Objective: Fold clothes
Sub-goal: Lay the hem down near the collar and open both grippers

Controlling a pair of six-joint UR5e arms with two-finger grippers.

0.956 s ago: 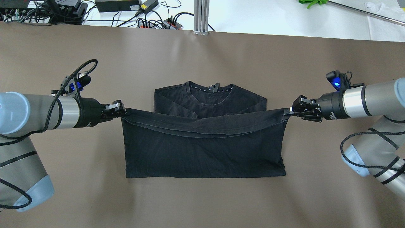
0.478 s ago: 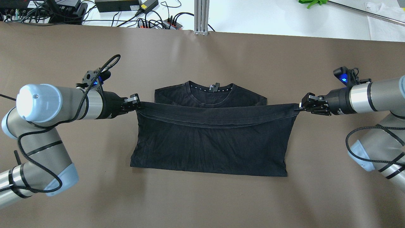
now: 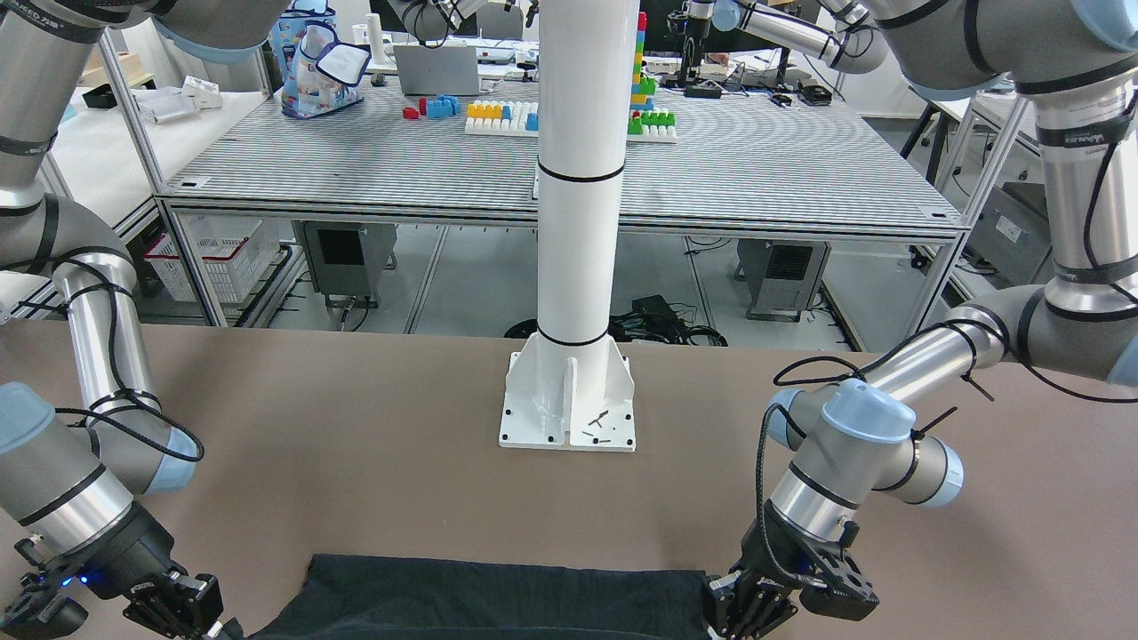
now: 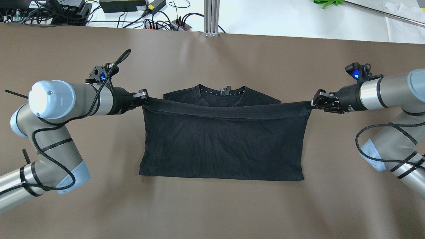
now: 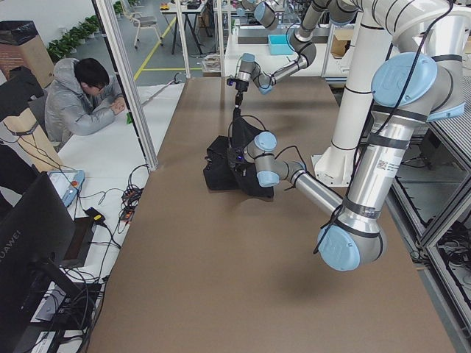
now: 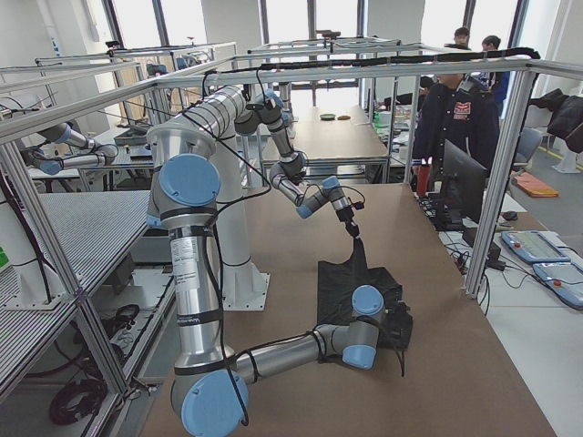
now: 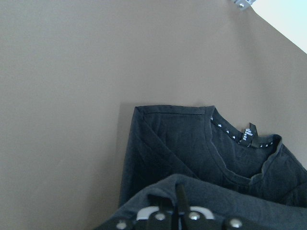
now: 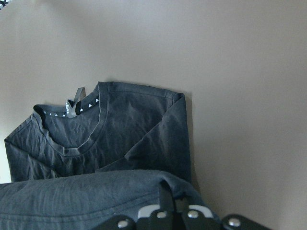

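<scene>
Stretching between the two arms, the black garment (image 4: 222,146) lies near the middle of the brown surface (image 4: 212,209), its lower half doubled over toward the neckline (image 4: 220,97). The left end effector (image 4: 144,100) is clamped on the left corner of the hemmed edge, and the right end effector (image 4: 312,105) is clamped on the right corner. That edge hangs taut and raised, just short of the collar. The fold line rests on the surface on the robot's side. The shoulders and neck label (image 4: 227,90) show beyond the raised hem.
</scene>
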